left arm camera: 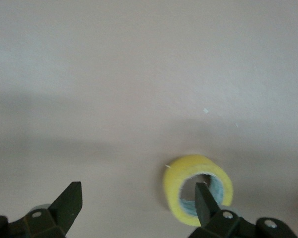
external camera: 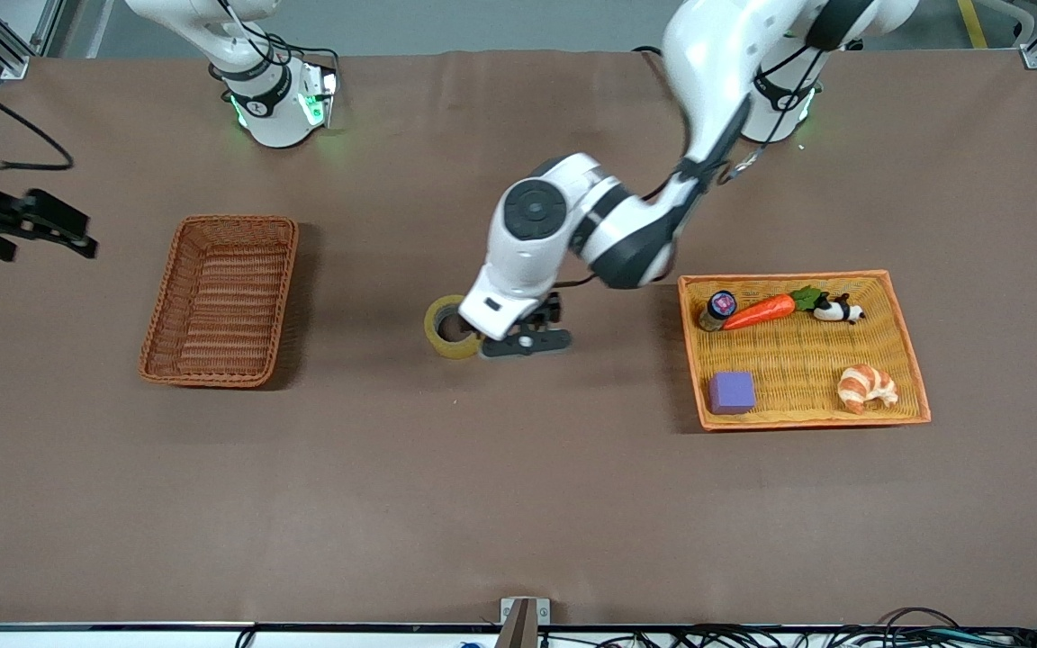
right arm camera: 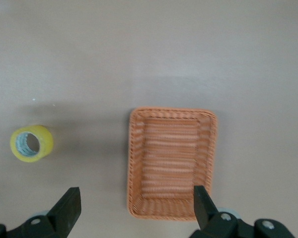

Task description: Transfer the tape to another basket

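Two open grippers: left gripper (external camera: 526, 343) beside tape (external camera: 449, 328) on bare tabletop (external camera: 518, 504), right gripper (external camera: 41, 225) moving above the tabletop edge beside basket (external camera: 220, 300).

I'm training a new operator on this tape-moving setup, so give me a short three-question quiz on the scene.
1. True or false: the tape lies on the bare table, in neither container.
2. The left gripper is: A) shut on the tape B) open beside the tape C) over the orange tray.
3. What lies in the basket under the open right gripper?

Key: 1 true; 2 B; 3 nothing.
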